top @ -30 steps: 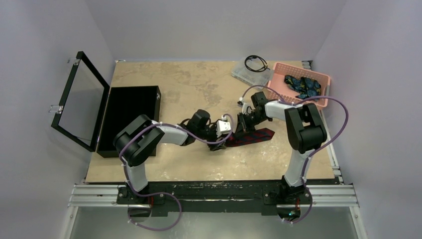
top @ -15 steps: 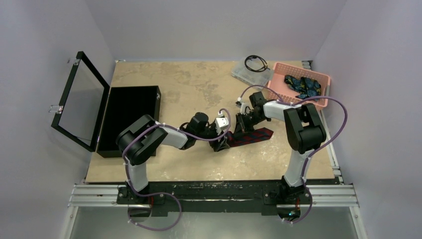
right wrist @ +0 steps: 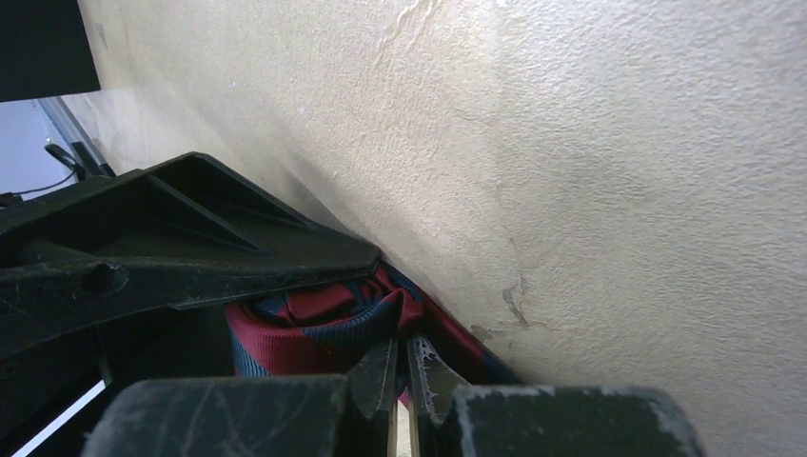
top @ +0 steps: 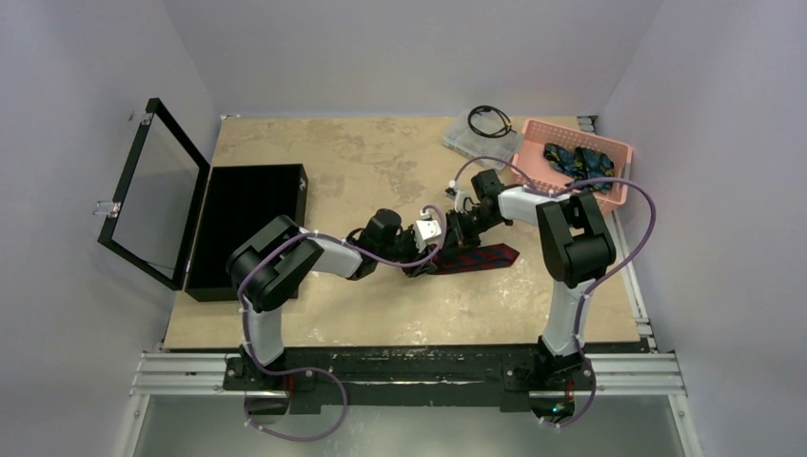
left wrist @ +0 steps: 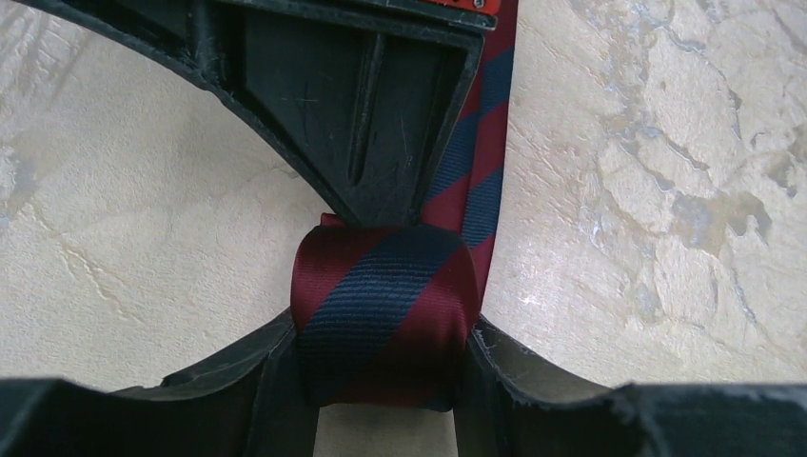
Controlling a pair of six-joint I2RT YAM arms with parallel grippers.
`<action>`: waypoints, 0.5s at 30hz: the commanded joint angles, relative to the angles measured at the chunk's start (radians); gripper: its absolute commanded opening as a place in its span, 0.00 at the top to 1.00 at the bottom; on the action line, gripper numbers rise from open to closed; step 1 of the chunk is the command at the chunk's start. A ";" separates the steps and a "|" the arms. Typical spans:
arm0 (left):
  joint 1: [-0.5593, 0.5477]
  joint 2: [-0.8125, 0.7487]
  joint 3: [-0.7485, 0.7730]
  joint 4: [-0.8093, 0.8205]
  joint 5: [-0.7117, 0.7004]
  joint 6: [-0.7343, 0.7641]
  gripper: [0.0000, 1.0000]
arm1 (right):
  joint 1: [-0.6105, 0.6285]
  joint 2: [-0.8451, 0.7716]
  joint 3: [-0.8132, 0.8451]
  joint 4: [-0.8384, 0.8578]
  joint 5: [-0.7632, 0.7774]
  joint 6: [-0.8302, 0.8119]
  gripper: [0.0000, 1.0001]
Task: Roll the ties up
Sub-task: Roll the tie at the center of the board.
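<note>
Overhead, the left arm is seen stretched low across the tabletop [top: 362, 162] toward the middle, its left fingers [top: 425, 265] brought to the near end of the maroon tie [top: 485, 257]. The right arm is folded inward, with the right fingers [top: 457, 238] lowered at the same end from the far side. The tie's unrolled length is laid flat toward the right. The dark blue ties [top: 576, 164] are heaped in the pink basket [top: 619, 152] at the far right corner.

From the left wrist, the left fingers [left wrist: 271, 371] are shown closed against both sides of a tight roll of the maroon tie [left wrist: 385, 314], crossed by a navy diagonal stripe. The flat strip is run away beneath the right fingers [left wrist: 376, 190], which are set just behind the roll.

From the right wrist, the right fingers [right wrist: 385, 367] are shown pressed together, tips at the roll's edge [right wrist: 305, 328]. Whether cloth is caught between them cannot be told. One of the left fingers [right wrist: 190, 248] is pressed against the roll's side.
</note>
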 commanded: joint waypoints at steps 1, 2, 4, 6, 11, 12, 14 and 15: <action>0.005 -0.009 -0.040 -0.076 -0.001 0.080 0.82 | 0.004 -0.028 0.022 -0.004 0.089 -0.075 0.94; 0.005 -0.007 -0.045 -0.077 -0.003 0.083 0.84 | 0.005 -0.046 0.027 -0.032 0.073 -0.075 0.88; 0.005 -0.002 -0.051 -0.078 -0.015 0.087 0.88 | 0.000 -0.083 0.026 -0.079 0.053 -0.075 0.79; 0.005 0.004 -0.053 -0.080 -0.029 0.084 0.91 | -0.022 -0.113 0.014 -0.117 0.039 -0.073 0.77; 0.007 0.013 -0.062 -0.077 -0.040 0.048 0.99 | -0.092 -0.143 -0.022 -0.139 -0.012 -0.047 0.82; 0.007 0.014 -0.066 -0.071 -0.038 0.040 1.00 | -0.093 -0.136 -0.026 -0.139 -0.008 -0.050 0.84; 0.006 0.010 -0.072 -0.069 -0.031 0.034 1.00 | -0.092 -0.110 -0.038 -0.127 -0.010 -0.049 0.91; 0.007 0.008 -0.073 -0.066 -0.027 0.033 1.00 | -0.091 -0.092 -0.042 -0.120 -0.013 -0.047 0.92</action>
